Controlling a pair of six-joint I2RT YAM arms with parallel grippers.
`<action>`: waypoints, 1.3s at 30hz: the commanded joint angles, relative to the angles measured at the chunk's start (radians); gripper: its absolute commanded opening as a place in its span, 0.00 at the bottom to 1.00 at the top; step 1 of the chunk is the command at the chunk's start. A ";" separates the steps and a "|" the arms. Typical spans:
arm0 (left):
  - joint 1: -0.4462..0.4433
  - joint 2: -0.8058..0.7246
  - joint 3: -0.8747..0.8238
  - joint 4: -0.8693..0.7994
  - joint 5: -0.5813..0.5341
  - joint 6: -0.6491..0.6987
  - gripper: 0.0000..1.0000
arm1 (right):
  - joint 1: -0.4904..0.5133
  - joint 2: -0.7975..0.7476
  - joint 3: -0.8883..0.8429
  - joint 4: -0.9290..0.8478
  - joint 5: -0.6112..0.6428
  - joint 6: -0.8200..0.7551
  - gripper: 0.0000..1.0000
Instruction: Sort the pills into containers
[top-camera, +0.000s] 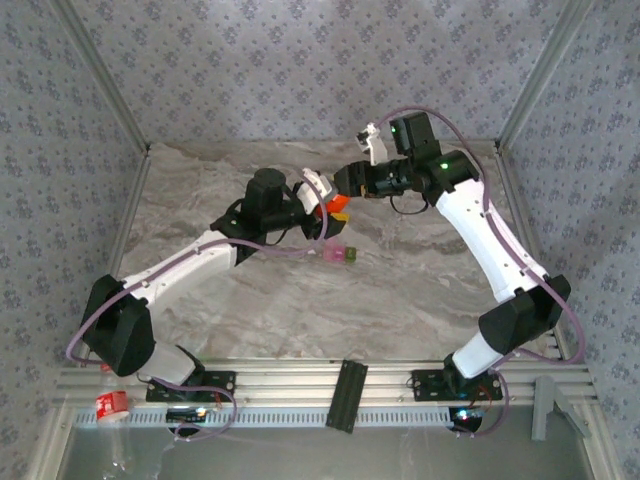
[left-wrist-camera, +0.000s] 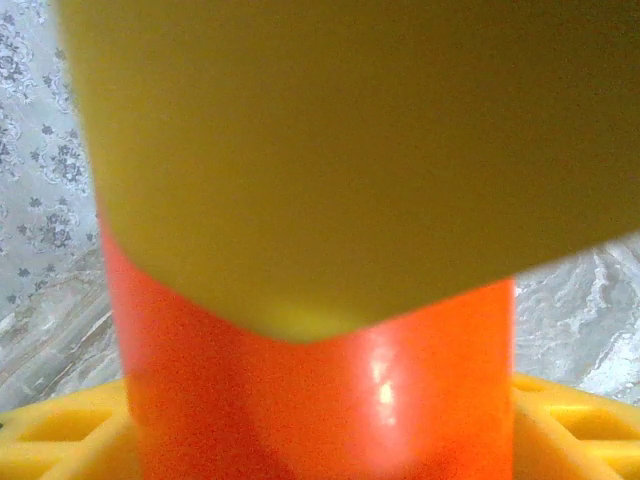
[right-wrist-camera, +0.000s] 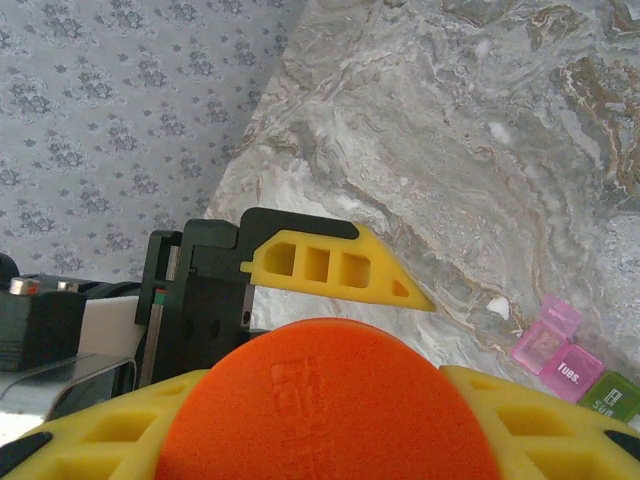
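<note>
An orange bottle hangs above the marble table, between both grippers. My right gripper is shut on it: in the right wrist view the bottle's round base sits between its yellow fingers. My left gripper comes from the other side. In the left wrist view its yellow fingers close in on both sides of the bottle, and a blurred yellow finger crosses above. The pink and green containers lie on the table below, pink lid open. The pills are hidden.
Wallpapered walls and metal posts close in the table at the back and sides. On the near rail are a red object, a black bracket and a grey piece.
</note>
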 joint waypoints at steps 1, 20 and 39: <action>-0.005 0.004 0.023 0.053 0.028 -0.022 0.68 | 0.010 -0.003 -0.002 0.026 -0.009 0.020 0.36; -0.005 0.041 0.064 0.045 0.035 -0.072 0.41 | 0.004 -0.035 -0.063 0.059 -0.004 0.038 0.36; -0.005 0.033 0.068 0.026 0.011 -0.095 0.09 | -0.079 -0.098 -0.231 0.270 -0.060 0.226 0.37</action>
